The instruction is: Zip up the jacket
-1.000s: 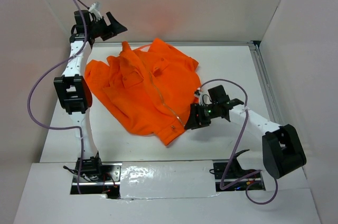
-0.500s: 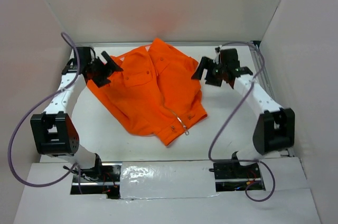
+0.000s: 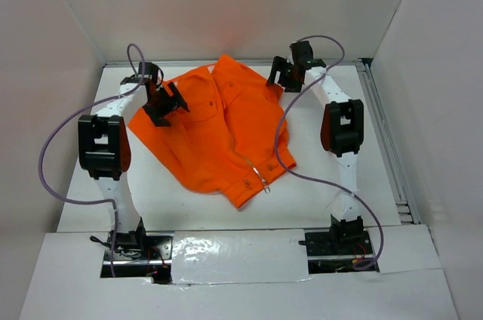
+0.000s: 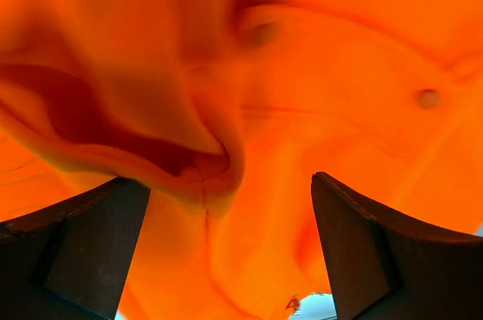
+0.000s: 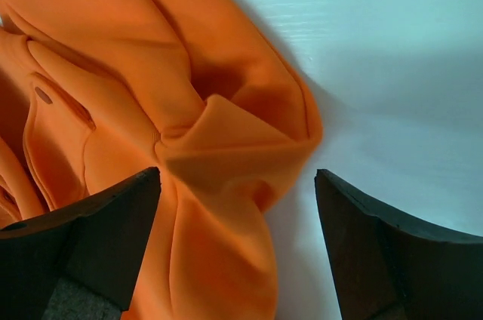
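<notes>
Seemingly the jacket [image 3: 215,135] has its zipper pull [image 3: 264,182] by the hem; zipping remains. Left claw [image 3: 167,101] and right claw [image 3: 281,77] are released.

Top camera: high at near side, looking down on table [image 3: 177,208]. Wrist cameras: close-up; all three share the jacket [image 3: 219,127].

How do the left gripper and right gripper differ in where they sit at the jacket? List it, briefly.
The left gripper hangs over the jacket itself, and its wrist view is almost filled with orange fabric. The right gripper is at the jacket's far right edge, and bare table fills about half its wrist view. A rounded fold lies between the left gripper's fingers, a bunched corner between the right gripper's. Both are open and grip nothing.
</notes>
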Motion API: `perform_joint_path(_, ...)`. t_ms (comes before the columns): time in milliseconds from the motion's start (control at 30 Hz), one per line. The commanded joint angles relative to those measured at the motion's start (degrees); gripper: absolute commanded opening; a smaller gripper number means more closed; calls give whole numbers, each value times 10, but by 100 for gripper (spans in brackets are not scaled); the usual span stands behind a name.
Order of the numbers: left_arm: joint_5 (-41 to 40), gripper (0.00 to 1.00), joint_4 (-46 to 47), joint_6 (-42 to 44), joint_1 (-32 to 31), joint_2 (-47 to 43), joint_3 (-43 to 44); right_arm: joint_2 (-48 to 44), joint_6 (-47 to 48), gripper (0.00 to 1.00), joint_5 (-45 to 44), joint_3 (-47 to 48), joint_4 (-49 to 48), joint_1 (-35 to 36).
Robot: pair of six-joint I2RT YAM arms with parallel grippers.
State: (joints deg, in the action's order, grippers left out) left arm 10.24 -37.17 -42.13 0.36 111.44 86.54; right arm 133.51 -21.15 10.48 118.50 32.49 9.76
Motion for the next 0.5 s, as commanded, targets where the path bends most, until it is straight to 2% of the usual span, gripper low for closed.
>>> perform_joint_path(0,27,99,20,26,-19,54,77,34,6,88,48,65,37,3)
perform_joint_path(133,11,99,-13,28,-21,120,134,35,-11,77,63,36,3,1)
perform_joint_path(233,-20,99,-43,23,-23,147,145,48,-11,72,72,57,12,-3)
perform_joint_path(267,-28,99,-52,21,-24,151,145,52,-11,63,78,59,15,-3)
perform_joint_path(300,-29,95,-55,23,-23,150,141,54,-9,57,88,60,14,-4)
perform_joint_path(333,-29,83,-49,25,-24,145,135,55,-9,47,105,59,10,-4)
perform_joint_path(367,-29,40,-45,29,-25,141,121,57,-12,24,109,56,6,-4)
perform_joint_path(400,-29,8,-41,33,-25,135,115,57,-14,16,115,53,3,-4)
perform_joint_path(433,-33,0,-42,31,-24,126,111,59,-18,6,118,55,1,-4)
perform_joint_path(467,-40,0,-48,35,-23,119,107,62,-20,0,119,57,1,-4)
